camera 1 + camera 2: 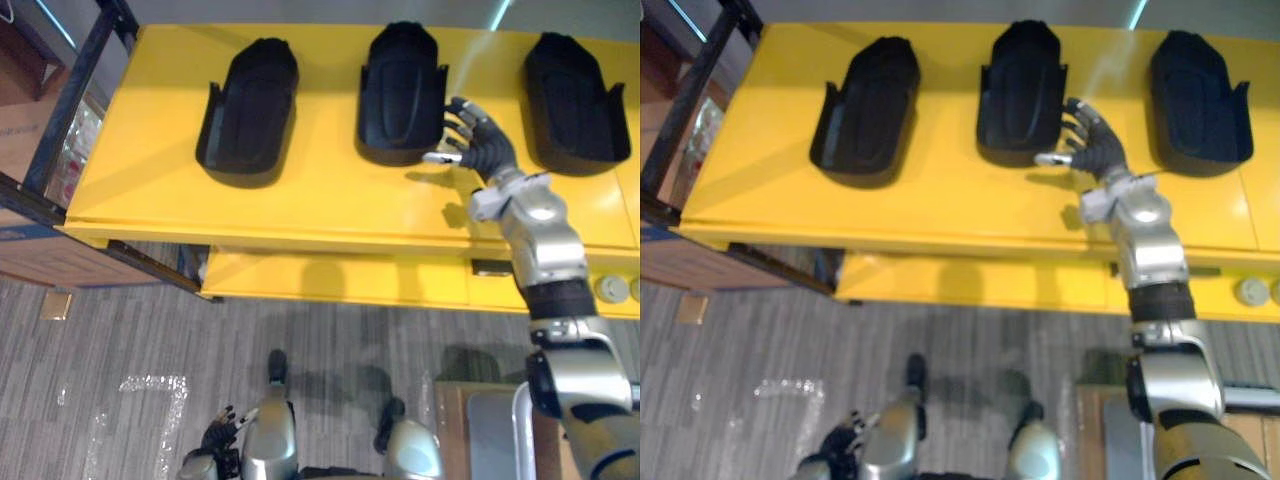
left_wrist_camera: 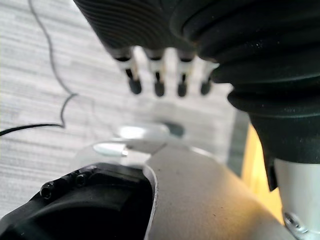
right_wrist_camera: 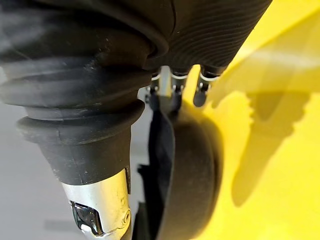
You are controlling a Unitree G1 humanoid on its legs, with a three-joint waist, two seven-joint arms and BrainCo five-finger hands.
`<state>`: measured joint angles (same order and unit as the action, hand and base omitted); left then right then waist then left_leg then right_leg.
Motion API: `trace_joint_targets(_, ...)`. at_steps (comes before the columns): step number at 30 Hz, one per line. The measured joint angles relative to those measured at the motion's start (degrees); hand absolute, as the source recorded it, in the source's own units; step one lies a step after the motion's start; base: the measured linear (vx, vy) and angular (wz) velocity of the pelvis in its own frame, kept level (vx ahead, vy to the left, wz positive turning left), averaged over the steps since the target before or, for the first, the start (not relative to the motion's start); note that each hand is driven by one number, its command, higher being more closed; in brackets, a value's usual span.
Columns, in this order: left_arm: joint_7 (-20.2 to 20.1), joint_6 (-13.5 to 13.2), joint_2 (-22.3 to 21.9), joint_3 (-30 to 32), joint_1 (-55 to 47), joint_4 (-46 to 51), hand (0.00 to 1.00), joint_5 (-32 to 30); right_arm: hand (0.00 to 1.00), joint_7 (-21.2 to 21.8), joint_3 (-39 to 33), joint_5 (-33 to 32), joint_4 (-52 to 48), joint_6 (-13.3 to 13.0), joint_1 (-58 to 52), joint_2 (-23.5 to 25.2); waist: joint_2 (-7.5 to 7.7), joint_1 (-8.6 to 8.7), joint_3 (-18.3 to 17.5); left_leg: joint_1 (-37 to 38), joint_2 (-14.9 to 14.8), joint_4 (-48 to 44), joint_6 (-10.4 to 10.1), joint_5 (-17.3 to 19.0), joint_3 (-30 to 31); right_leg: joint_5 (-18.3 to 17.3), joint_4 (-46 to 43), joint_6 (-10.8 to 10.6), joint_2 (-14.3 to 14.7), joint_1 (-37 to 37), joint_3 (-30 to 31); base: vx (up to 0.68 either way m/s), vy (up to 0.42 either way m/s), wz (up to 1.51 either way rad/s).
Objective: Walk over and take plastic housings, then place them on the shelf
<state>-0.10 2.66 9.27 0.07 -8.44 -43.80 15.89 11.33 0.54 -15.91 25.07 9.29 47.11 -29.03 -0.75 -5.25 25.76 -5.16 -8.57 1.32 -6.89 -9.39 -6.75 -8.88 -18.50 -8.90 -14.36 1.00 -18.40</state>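
Note:
Three black plastic housings lie in a row on the yellow shelf top (image 1: 330, 200): a left one (image 1: 248, 110), a middle one (image 1: 400, 90) and a right one (image 1: 575, 100). My right hand (image 1: 482, 140) reaches over the shelf between the middle and right housings. It is open, its fingertips (image 3: 200, 92) resting against the middle housing's (image 3: 190, 170) right edge and its thumb stretched along the near corner. My left hand (image 1: 218, 438) hangs low over the floor, open and holding nothing, fingers (image 2: 159, 75) straight.
A lower yellow tier (image 1: 340, 280) juts out under the shelf's front edge. A dark metal rack (image 1: 70, 110) and a cardboard box (image 1: 30, 250) stand at the left. A wooden surface with a grey tray (image 1: 490, 430) sits at the lower right on the grey floor.

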Motion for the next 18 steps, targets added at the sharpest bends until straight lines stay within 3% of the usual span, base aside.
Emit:
trace_joint_targets(2, 0.0, 0.0, 0.0, 0.2, 0.1, 0.0, 0.0, 0.0, 0.0, -1.4, 0.0, 3.3, -1.4, 0.0, -0.6, 0.1, 0.08, -0.02, 0.4, 0.0, 0.0, 0.0, 0.0, 0.0, 0.0, 0.0, 0.0, 0.0, 0.0, 0.0, 0.0, 0.0, 0.0, 0.0)
trace_joint_targets(5, 0.0, -0.1, 0.0, 0.4, 0.1, -0.1, 0.0, 0.0, 0.0, -7.4, 0.0, 8.0, -2.4, -1.1, -1.5, 0.4, 0.2, 0.0, 0.6, 0.0, 0.0, 0.0, 0.0, 0.0, 0.0, 0.0, 0.0, 0.0, 0.0, 0.0, 0.1, 0.0, 0.0, 0.0)
trace_joint_targets(10, 1.7, -2.5, -0.3, 0.3, 0.0, -0.3, 0.0, -0.7, 0.0, -18.7, -2.3, 15.2, -7.4, -6.3, -1.5, 0.6, 0.21, 0.11, 0.6, 0.1, -0.2, 0.1, -0.1, 0.0, -0.2, 0.0, 0.3, 0.0, 0.2, 0.0, 0.2, 0.0, 0.0, -0.01)
trace_joint_targets(12, 4.7, -6.6, -0.5, 0.0, 0.1, -0.2, 0.0, -0.8, 0.0, -23.9, -4.1, 18.3, -16.1, -8.5, -3.3, 0.9, 0.22, 0.21, 0.6, 0.3, -0.4, 0.2, -0.2, 0.2, -0.5, 0.1, 0.7, 0.0, 0.6, 0.0, 0.5, 0.0, 0.0, -0.07)
trace_joint_targets(14, 8.5, -8.9, -0.8, -0.2, -0.2, 1.6, 0.0, -1.2, 0.0, -27.2, -5.3, 19.1, -24.2, -10.8, -6.9, 2.2, 0.31, 0.28, 0.7, 1.1, -0.5, 0.4, -0.3, 0.3, -1.5, 0.3, 1.0, -0.1, 0.7, -0.1, 1.3, 0.01, -0.002, -0.18)
trace_joint_targets(18, 20.0, -11.9, -2.8, 2.2, -0.8, 19.1, 0.0, -1.2, 0.0, -31.3, -11.4, 19.0, -37.9, -15.1, -21.6, 7.4, 0.49, 2.72, 0.6, 1.3, -0.3, 0.3, -0.2, 0.7, -1.7, 0.9, 2.4, -0.5, 0.7, -1.0, 1.2, 0.01, -0.001, -0.05)
